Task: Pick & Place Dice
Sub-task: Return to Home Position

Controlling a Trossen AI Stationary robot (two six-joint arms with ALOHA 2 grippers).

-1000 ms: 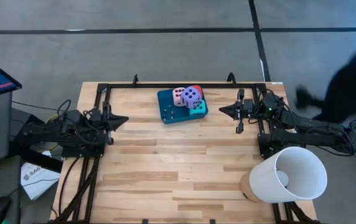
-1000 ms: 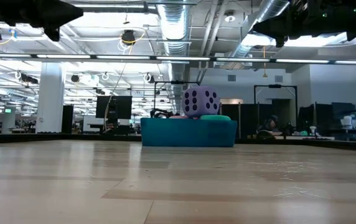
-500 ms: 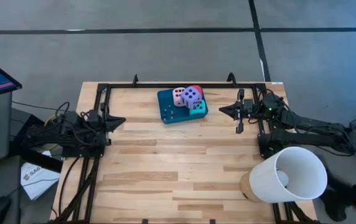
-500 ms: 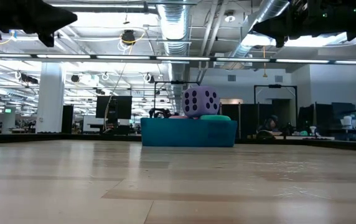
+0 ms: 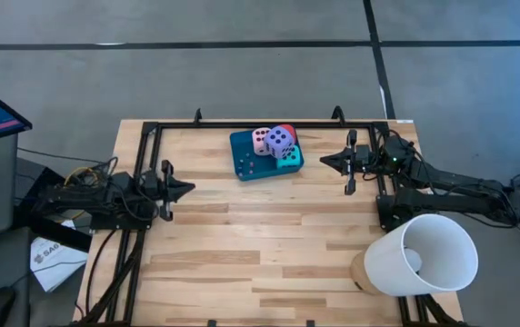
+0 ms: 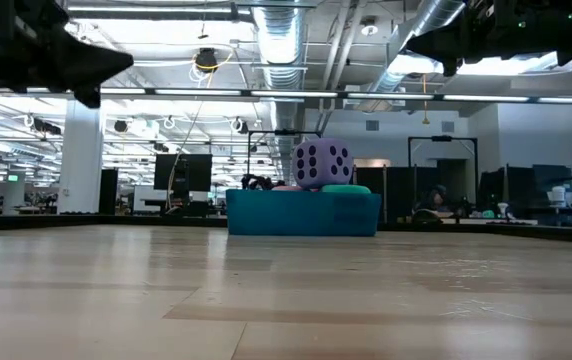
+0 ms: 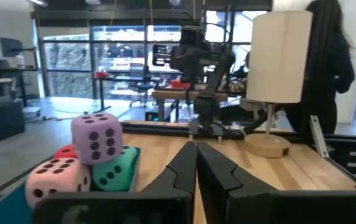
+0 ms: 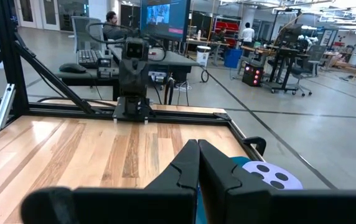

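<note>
Purple die (image 5: 280,139) sits slightly tilted atop the other dice (image 5: 261,142) in the tray (image 5: 245,166).

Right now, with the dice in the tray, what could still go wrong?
The purple die sits perched on the other dice, above the tray rim; a table jolt could roll it out. The lamp stands close to the right arm; a wide swing might clip it.
</note>
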